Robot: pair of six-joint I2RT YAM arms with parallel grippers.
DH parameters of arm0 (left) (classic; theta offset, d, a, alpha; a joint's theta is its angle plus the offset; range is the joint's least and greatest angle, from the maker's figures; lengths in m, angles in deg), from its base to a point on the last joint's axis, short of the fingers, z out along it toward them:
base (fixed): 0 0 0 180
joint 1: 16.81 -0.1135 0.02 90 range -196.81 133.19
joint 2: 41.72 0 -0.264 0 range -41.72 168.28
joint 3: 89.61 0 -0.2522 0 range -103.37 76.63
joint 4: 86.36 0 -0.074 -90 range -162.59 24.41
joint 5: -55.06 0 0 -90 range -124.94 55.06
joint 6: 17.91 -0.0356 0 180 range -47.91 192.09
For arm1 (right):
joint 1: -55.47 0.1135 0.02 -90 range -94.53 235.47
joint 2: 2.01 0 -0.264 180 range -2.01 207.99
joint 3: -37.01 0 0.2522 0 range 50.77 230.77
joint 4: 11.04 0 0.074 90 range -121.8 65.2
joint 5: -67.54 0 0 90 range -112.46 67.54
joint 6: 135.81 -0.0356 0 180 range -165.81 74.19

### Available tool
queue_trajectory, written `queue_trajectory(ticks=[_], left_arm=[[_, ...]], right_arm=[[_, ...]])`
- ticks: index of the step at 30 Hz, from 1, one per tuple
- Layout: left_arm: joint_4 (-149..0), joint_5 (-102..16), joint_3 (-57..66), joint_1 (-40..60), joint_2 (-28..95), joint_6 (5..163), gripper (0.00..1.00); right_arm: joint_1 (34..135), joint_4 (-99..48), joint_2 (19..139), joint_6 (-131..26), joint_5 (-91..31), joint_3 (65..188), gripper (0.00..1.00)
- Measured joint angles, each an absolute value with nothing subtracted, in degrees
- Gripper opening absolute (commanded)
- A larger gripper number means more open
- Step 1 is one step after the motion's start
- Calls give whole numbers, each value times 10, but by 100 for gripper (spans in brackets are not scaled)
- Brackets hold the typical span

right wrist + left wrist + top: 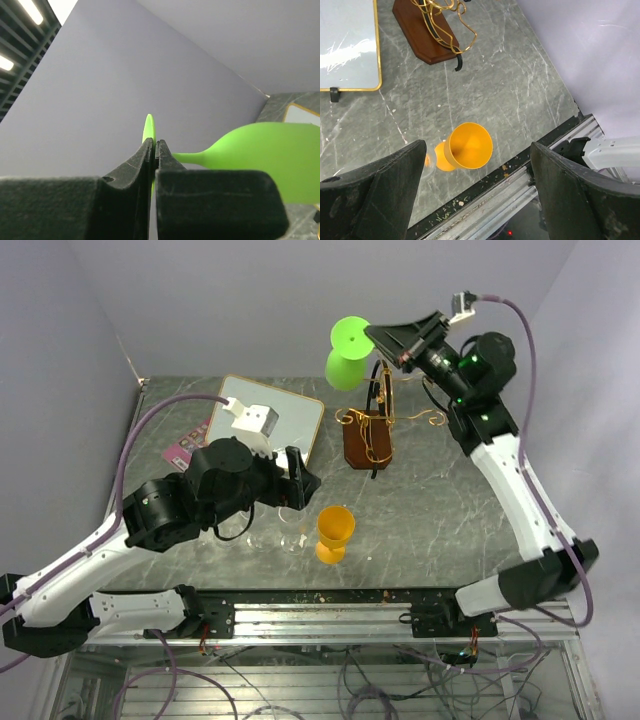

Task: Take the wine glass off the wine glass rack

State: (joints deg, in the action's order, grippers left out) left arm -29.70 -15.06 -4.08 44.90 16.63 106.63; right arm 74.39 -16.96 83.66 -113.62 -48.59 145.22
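Note:
My right gripper [374,336] is shut on the thin foot disc of a green wine glass [346,353] and holds it in the air, behind and above the wine glass rack [368,436]. The rack is gold wire on a dark brown wooden base. In the right wrist view the fingers [145,160] pinch the green disc, with the stem and bowl [270,155] to the right. An orange wine glass [335,532] stands on the table. My left gripper [300,480] is open and empty above it [467,146]. The rack's base shows in the left wrist view [427,35].
A white board with a gold frame [290,415] lies at the back left, with a pink card [188,447] beside it. Something clear, like a glass [285,532], stands left of the orange glass. A metal rail [330,615] runs along the front edge.

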Motion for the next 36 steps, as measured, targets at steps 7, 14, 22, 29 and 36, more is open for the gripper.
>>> queue_trajectory(ticks=[7,14,22,29,36], left_arm=[[-324,-173,-33,449,182,1071,95],[-359,-204,-23,449,213,1077,96],[-450,-335,-11,377,255,1103,96],[-622,-505,84,282,236,1200,95],[-812,-619,169,250,234,1314,93]], right_arm=[[740,-210,674,-1084,-423,1307,0],[739,-274,485,-1061,-324,1176,0],[739,-256,359,-1147,-290,1063,0],[739,-200,336,-1242,-305,1033,0],[739,-75,359,-1330,-367,992,0]])
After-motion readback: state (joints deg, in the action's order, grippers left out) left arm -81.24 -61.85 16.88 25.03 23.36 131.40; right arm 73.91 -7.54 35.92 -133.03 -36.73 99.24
